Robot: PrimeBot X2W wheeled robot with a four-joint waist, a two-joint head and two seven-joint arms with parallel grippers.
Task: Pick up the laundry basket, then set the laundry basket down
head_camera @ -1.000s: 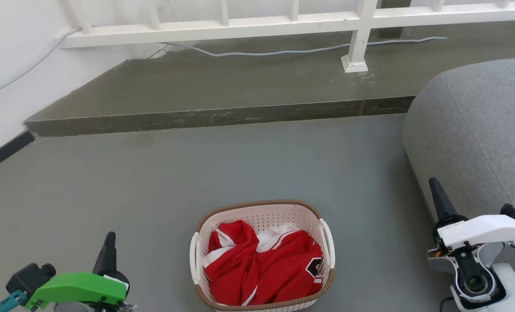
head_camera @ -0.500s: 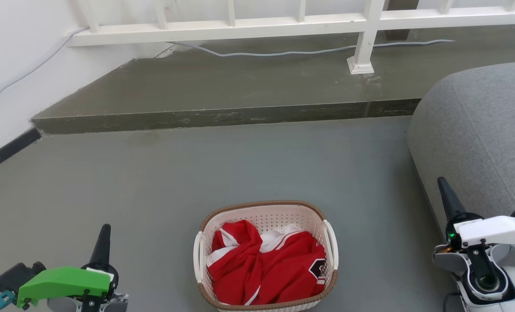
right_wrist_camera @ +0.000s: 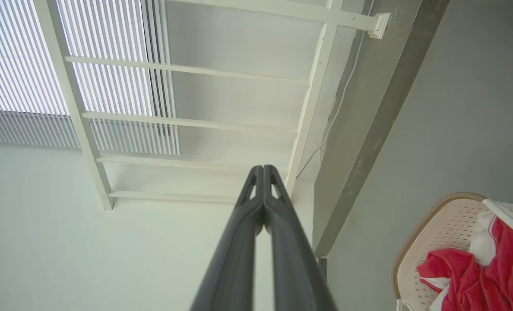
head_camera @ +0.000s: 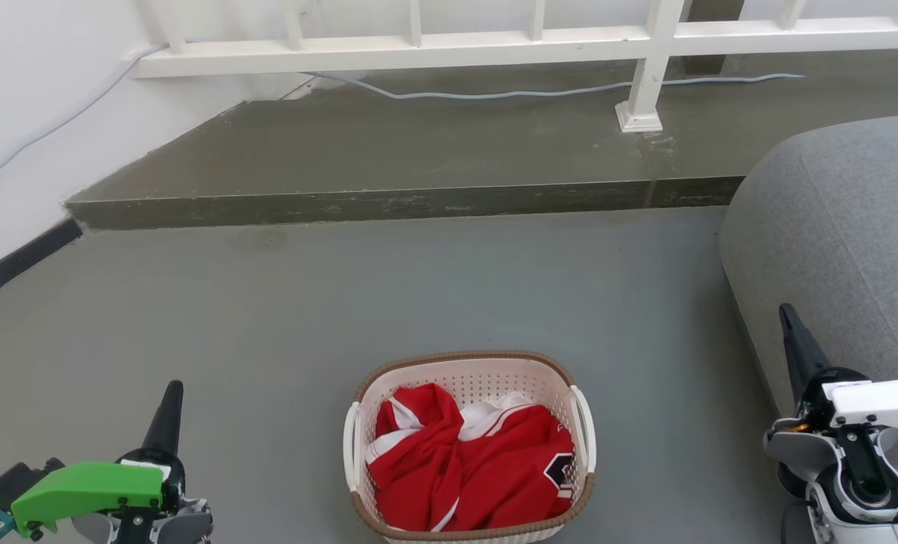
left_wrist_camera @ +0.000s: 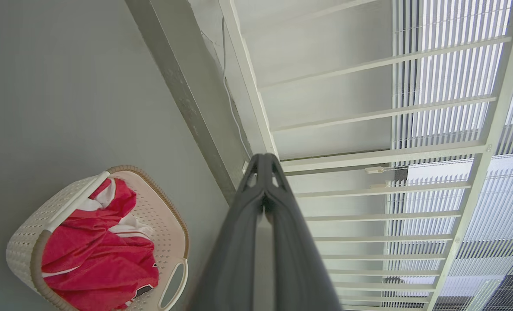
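Grey concrete floor (head_camera: 494, 287) carries the small cream-white perforated plastic laundry basket (head_camera: 466, 376) with a brown woven-look rim, a crumpled red-and-white garment (head_camera: 479, 476) inside. The left gripper (head_camera: 171, 393) and right gripper (head_camera: 788, 317) flank it, well apart from it, each with fingers pressed together on nothing.

- Laundry basket (head_camera: 464, 375): stands on the grey floor (head_camera: 419, 287), mid near edge, holding a red-and-white garment (head_camera: 479, 472).
- Left gripper (head_camera: 168, 408), right gripper (head_camera: 793, 332): flank the basket, well apart from it; fingers apparently pressed together.
- Grey cushion (head_camera: 834, 227): right edge.
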